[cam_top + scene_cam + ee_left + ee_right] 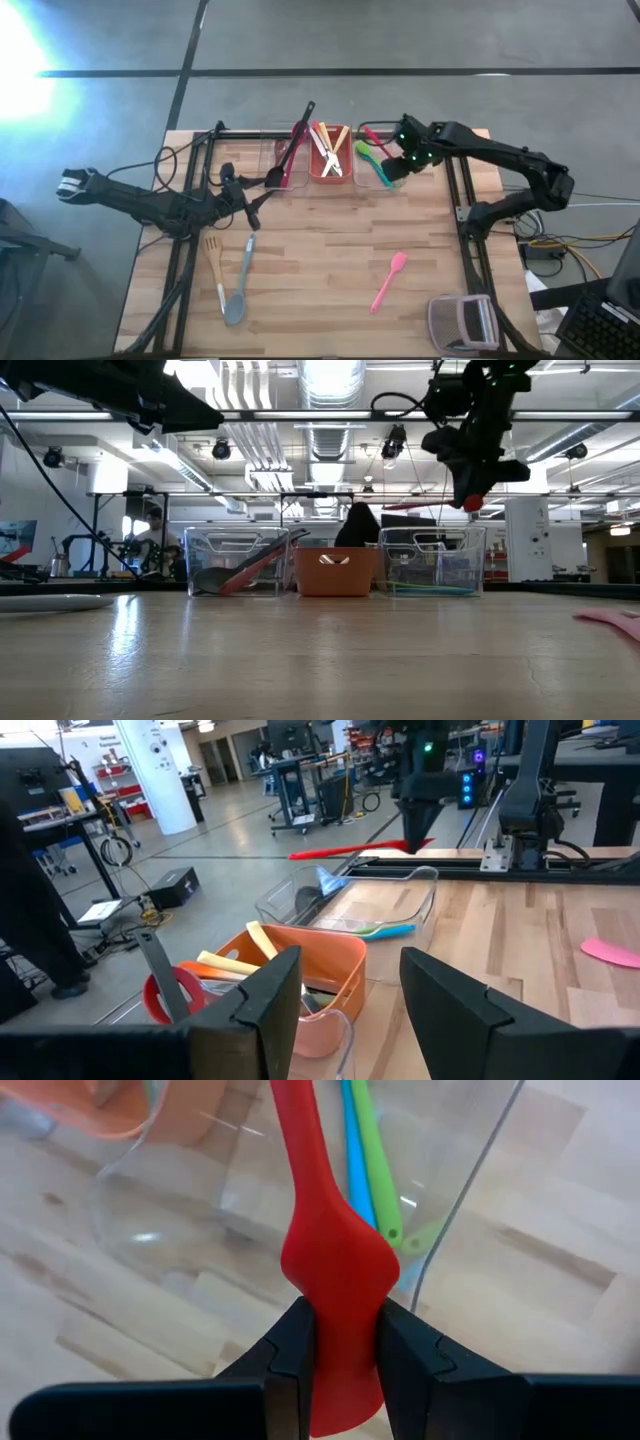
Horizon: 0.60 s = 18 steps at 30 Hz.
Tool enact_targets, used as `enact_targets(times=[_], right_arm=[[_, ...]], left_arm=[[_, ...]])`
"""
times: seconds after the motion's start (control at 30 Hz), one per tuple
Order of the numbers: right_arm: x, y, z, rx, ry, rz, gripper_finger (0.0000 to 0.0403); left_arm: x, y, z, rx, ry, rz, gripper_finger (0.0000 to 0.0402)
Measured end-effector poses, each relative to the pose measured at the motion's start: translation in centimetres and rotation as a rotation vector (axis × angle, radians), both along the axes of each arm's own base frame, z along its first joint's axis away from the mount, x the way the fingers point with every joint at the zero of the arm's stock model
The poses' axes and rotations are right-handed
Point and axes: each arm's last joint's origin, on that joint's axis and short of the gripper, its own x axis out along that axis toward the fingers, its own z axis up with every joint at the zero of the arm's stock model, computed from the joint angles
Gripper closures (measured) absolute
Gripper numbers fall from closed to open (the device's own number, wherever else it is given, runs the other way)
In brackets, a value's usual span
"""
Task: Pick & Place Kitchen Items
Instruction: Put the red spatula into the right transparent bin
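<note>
Tabletop [320, 270] of pale wood planks spreads below me, with three bins in a row along its far edge: a clear bin [283, 165] holding big dark and red utensils, an orange bin [329, 163] with metal-bladed knives, and another clear bin [470, 1190] holding a green spoon [375, 1160] and a blue spoon [352, 1150]. My left gripper [345, 995] hangs with its fingers spread, empty, near the first two bins. My right gripper [340, 1350] hovers above the second clear bin, pinching a red spoon [335, 1250] at its wide, smooth bowl, the slim handle reaching out over the bin. Loose on the wood lie a grey spoon [240, 290], a wooden spatula [212, 258] and a pink spoon [389, 280].
</note>
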Motion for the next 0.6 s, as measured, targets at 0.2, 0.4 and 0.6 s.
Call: enact_targets(times=[0.2,0.4,0.6], right_arm=[[1.5,-2.4,-0.6,0.025,0.055,0.001,0.0334],[2.4,-4.5,-1.6,0.116,0.184,-0.05,0.0334],[4.5,-6.2,-2.7,0.157,0.229,-0.035,0.0334]], left_arm=[[0.0,0.0,0.0,0.008,0.0,0.003,0.0227],[0.0,0.0,0.0,0.011,0.002,0.002,0.0227],[0.0,0.0,0.0,0.013,0.004,0.002,0.0227]])
